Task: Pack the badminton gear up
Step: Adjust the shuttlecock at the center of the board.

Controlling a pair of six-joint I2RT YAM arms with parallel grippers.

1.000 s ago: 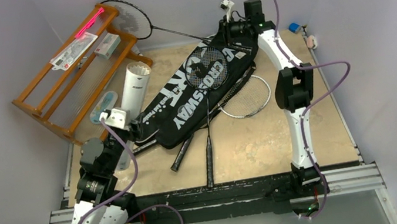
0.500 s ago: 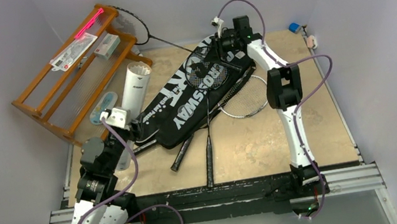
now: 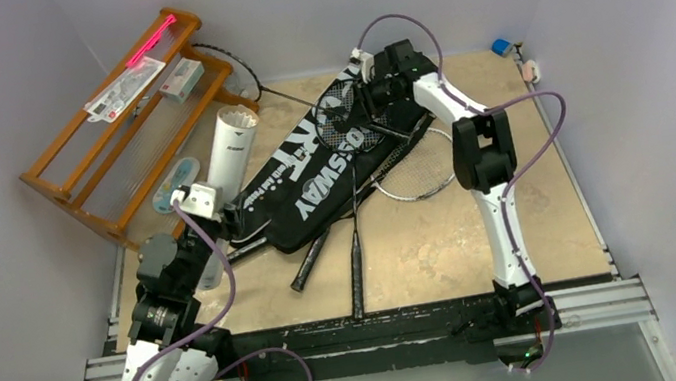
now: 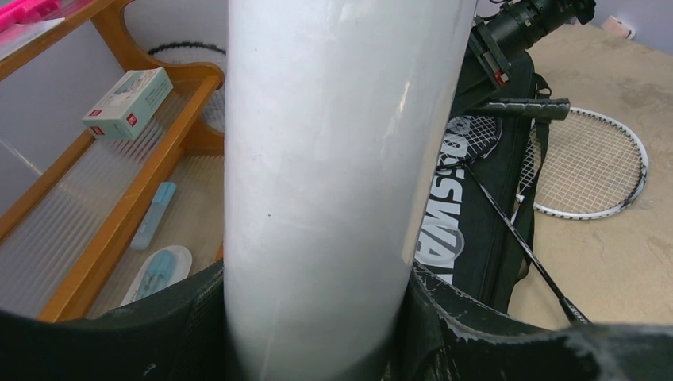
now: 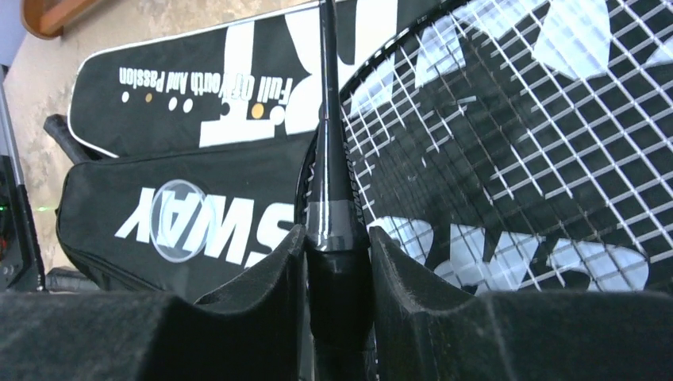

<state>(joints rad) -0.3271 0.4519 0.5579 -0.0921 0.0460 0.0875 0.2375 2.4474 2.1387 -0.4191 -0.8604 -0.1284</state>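
The racket (image 5: 337, 230) looked light but long, with a thin, springy shaft, so I judged it would lever hard against any grip taken far from its handle. The strings and rim could also catch on the rack (image 3: 56, 157). The safest hold was the stiff cone where the handle meets the shaft, and the right fingers (image 5: 262, 294) were clamped there, one on each side. Its head lay far left, behind the rack, with the shaft running across the top of the covers (image 3: 314, 189).

The tube (image 4: 333, 159) seemed light, smooth and thin-walled, so it was likely to slip in a loose grip and dent in a hard one. A moderate squeeze around the lower body suited it. The left fingers (image 4: 460, 325) gripped it that way, pressed against both sides. It leaned at the left of the surface (image 3: 443, 245), between the rack and the covers, open end up. I could not tell whether its base touched anything.

A white-framed racket (image 3: 421, 166) lay flat beside the covers, partly under them, and two black handles stuck out towards the near edge.

The right arm was stretched to the far side, elbow raised and wrist bent down over the covers. The left arm was folded low at the near left corner, wrist tipped up along the tube.
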